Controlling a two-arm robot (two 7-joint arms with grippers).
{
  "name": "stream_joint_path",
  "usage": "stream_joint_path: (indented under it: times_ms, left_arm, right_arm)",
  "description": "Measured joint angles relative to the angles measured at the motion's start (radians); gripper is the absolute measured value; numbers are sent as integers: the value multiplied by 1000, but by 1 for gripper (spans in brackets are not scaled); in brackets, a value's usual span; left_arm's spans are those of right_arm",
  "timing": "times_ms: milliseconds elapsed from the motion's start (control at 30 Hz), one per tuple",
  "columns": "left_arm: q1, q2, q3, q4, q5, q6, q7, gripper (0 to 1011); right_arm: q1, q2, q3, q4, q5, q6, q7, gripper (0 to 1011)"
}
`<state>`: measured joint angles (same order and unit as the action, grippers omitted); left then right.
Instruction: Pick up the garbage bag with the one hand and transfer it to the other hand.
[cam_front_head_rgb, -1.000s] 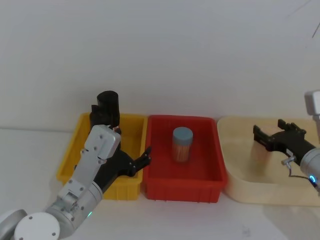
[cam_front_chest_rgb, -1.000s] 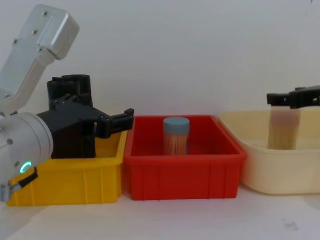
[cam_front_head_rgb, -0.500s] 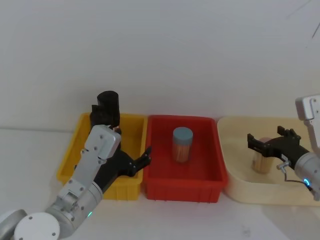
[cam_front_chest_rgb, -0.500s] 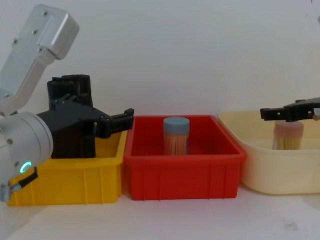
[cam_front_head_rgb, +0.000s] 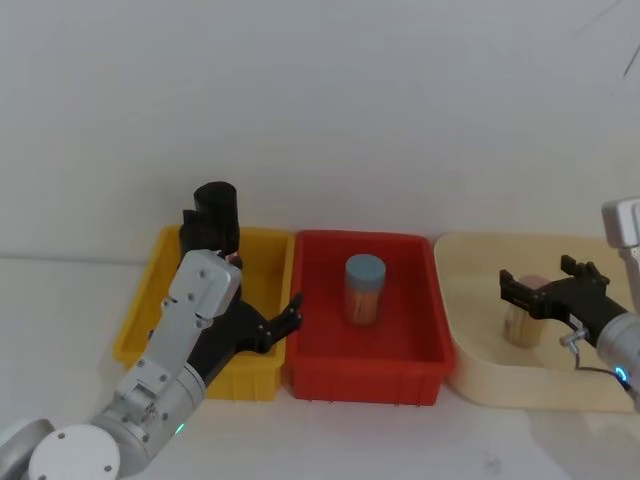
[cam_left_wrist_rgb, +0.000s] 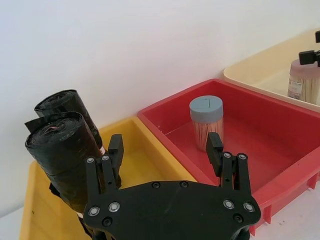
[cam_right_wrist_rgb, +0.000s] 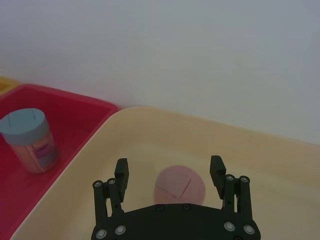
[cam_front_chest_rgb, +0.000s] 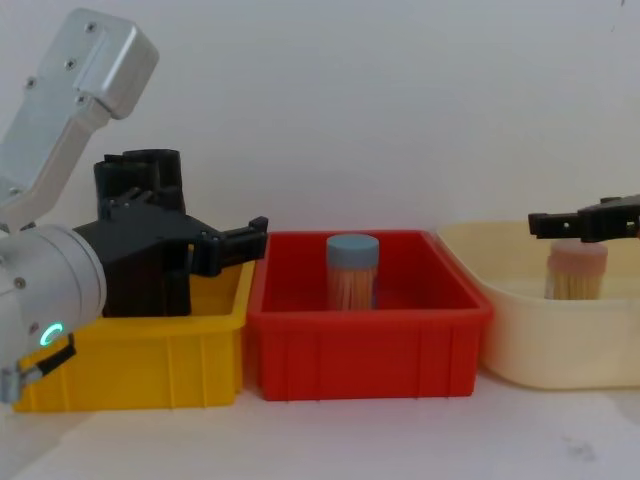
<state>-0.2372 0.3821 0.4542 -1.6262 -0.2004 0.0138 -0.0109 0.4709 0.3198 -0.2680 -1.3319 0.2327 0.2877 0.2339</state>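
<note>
Two tall black cylindrical rolls of plastic garbage bags stand upright and touching at the back left corner of a yellow plastic bin, left of centre in the head view. In the left wrist view the nearer garbage bag roll is towards the left of the frame, with the farther roll just behind it.

The left claw, on the silver arm that rises from the lower left of the head view, hangs over the yellow bin with its fingers spread wide and nothing between them. One finger is just beside the nearer roll, which lies outside the gap.

At the centre, a red plastic bin holds an upright clear jar with a blue lid.

At the right edge of the head view, the right claw is over a shallow cream tray, also spread open. A clear jar with a pink lid stands in the tray below the gap. In the chest view the fingers sit level with the lid's top; whether they touch it cannot be told.

All three containers sit side by side on a white bench.
</note>
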Motion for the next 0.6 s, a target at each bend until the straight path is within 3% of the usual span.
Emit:
stream_joint_path:
  times_ms: [333,600]
  left_arm:
    - [-1,7,0,-4,-1,4,-17,1001]
    - [0,36,-4,-44,-27,39,-77,1001]
  right_arm:
    - [-45,7,25,-58,14,-4,-5,1000]
    - [-63,9,33,-80,18,-5,-7,999]
